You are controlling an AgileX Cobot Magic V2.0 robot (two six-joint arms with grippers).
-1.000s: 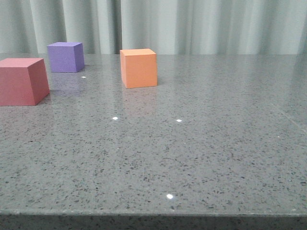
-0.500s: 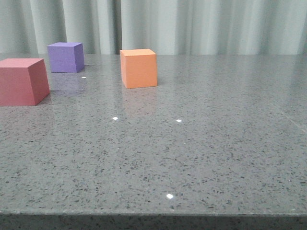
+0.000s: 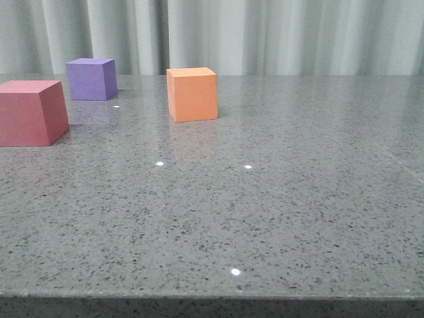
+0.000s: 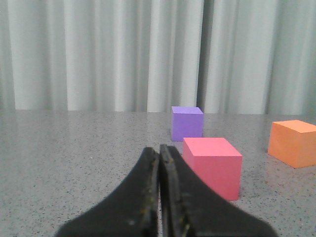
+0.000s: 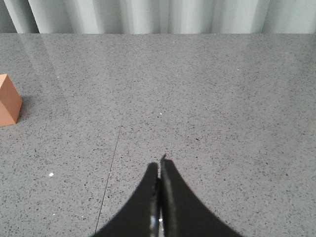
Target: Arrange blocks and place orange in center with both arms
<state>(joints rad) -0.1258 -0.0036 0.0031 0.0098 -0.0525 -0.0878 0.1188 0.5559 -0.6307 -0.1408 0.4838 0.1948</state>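
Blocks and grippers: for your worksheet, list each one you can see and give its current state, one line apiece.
red-pink cube: upright on the table, free, nothing touching it.
purple cube: upright, standing alone behind the red-pink one.
orange cube: upright, standing alone, not gripped.
left gripper: shut, empty, short of the red-pink cube.
right gripper: shut, empty, over bare table.

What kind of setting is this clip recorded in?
Probably a lab or staged test bench: a bare grey speckled tabletop, a pale pleated curtain as backdrop, and only plain foam-like cubes, red-pink, purple and orange.
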